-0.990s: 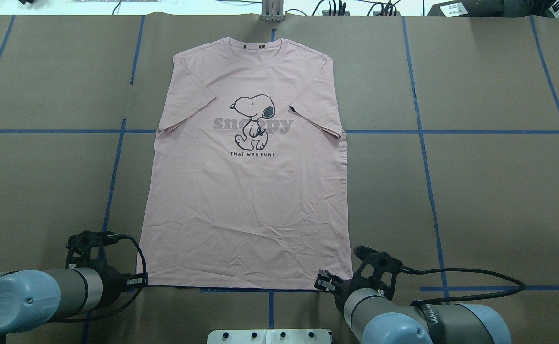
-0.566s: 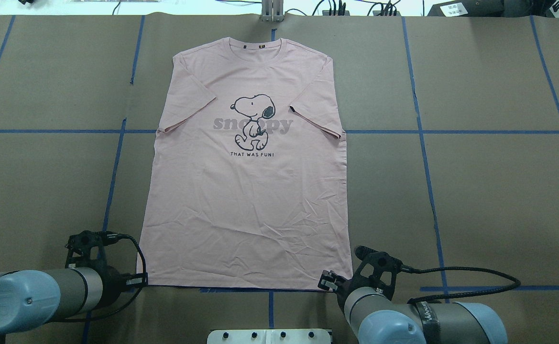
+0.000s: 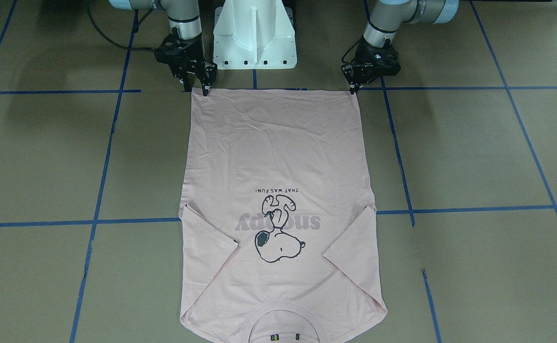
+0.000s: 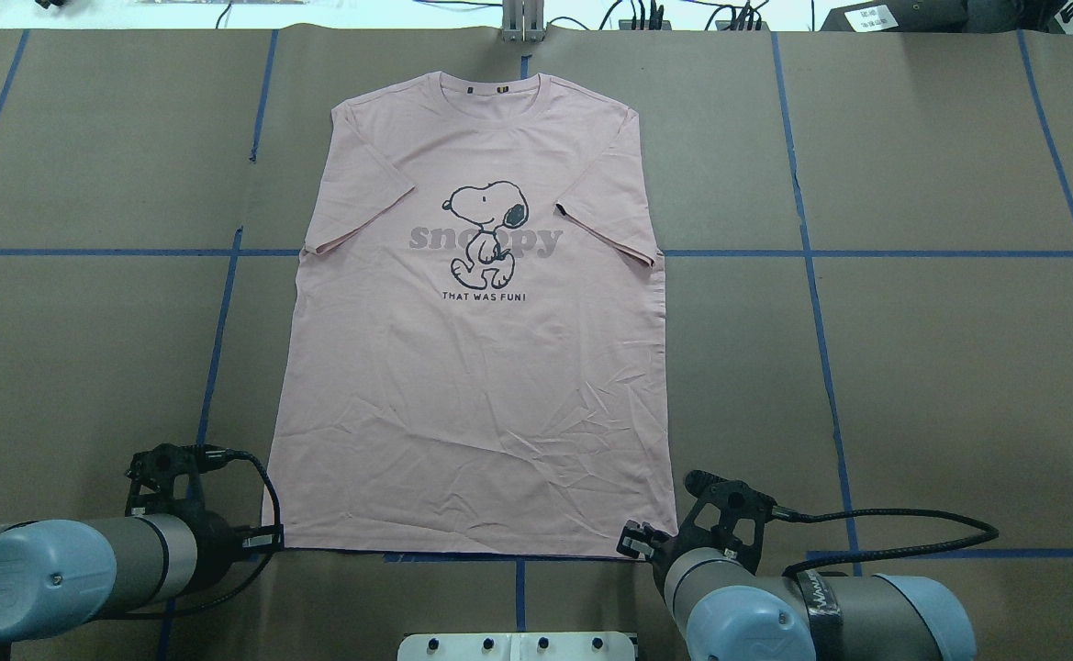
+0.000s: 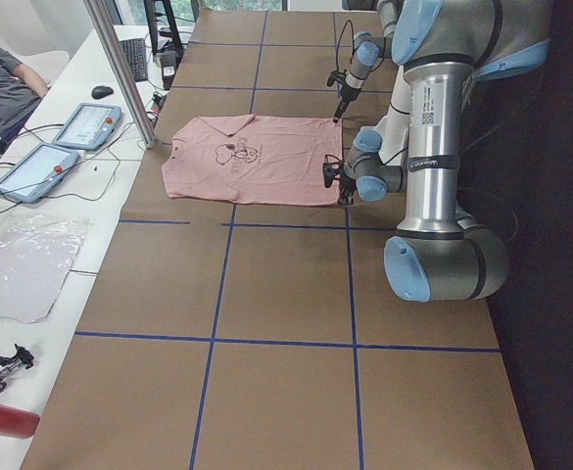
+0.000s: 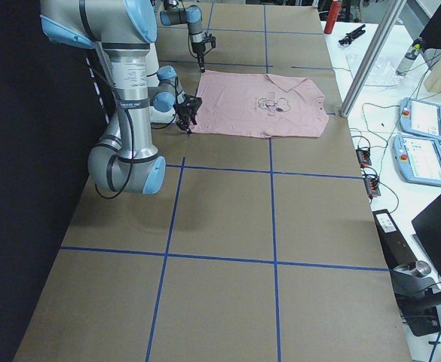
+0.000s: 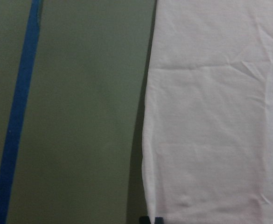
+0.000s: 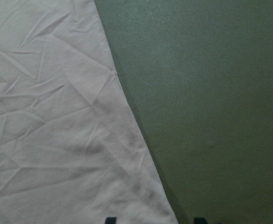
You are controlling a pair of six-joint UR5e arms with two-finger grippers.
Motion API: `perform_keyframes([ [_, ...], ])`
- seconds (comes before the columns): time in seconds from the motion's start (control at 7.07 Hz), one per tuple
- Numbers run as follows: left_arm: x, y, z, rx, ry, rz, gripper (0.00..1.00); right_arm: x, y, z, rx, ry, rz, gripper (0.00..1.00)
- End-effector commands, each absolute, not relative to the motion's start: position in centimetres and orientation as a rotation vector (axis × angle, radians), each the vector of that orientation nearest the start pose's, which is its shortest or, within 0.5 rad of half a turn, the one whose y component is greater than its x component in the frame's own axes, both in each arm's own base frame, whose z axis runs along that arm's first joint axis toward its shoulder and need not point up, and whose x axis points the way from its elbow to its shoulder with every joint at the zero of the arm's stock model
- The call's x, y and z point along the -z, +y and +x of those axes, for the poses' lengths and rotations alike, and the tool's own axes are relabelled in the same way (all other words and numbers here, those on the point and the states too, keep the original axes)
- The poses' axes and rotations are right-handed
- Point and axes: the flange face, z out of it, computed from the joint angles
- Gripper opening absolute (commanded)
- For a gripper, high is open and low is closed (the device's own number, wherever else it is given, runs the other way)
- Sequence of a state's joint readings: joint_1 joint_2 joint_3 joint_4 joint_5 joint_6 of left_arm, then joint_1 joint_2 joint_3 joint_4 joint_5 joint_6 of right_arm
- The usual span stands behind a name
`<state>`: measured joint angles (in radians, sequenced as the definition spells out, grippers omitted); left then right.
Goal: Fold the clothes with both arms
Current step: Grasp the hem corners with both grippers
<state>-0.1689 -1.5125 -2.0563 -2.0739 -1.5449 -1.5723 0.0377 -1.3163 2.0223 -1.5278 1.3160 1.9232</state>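
Seeing the pink T-shirt (image 4: pixel 472 386) flat and print-up mid-tabletop (image 4: pixel 940 367), lightly creased, collar toward the far edge. My left hand (image 3: pixel 353 89) pinches one hem corner; my right hand (image 3: pixel 196 90) straddles the other, open.

The pale pink cloth T-shirt (image 4: pixel 472 395) is soft, matt knit fabric, finely creased in its lower half. It has a ribbed collar (image 3: pixel 285 306) and a flat printed black-outlined cartoon dog (image 4: pixel 488 229). The desk (image 4: pixel 940 367) is covered in smooth, matt brown paper crossed by slightly shiny blue tape lines (image 4: pixel 816 303). The silver-grey tubular left arm (image 4: pixel 155 551) looks like satin metal, and its light blue joint cap (image 4: pixel 8 578) like glossy plastic. The black right pincer (image 3: pixel 195 90) looks matt.
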Motion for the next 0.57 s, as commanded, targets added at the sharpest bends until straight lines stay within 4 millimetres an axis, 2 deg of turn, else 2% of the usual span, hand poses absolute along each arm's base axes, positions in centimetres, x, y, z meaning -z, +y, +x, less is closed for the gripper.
perform_keyframes([
  [0.0, -40.32, -21.38, 44.16, 0.171, 0.928, 0.103, 0.0, -32.12, -17.77, -53.98, -0.471, -0.781, 0.122, 0.42],
  [0.14, -40.34, -21.38, 44.16, 0.171, 0.927, 0.103, 0.0, -32.12, -17.77, -53.98, -0.472, -0.782, 0.121, 0.34],
  [0.28, -40.34, -21.38, 44.16, 0.171, 0.927, 0.103, 0.0, -31.97, -17.7, -53.99, -0.473, -0.785, 0.121, 0.15],
  [0.42, -40.32, -21.31, 44.19, 0.17, 0.929, 0.102, 0.0, -32.05, -17.73, -53.96, -0.476, -0.784, 0.123, 0.0],
])
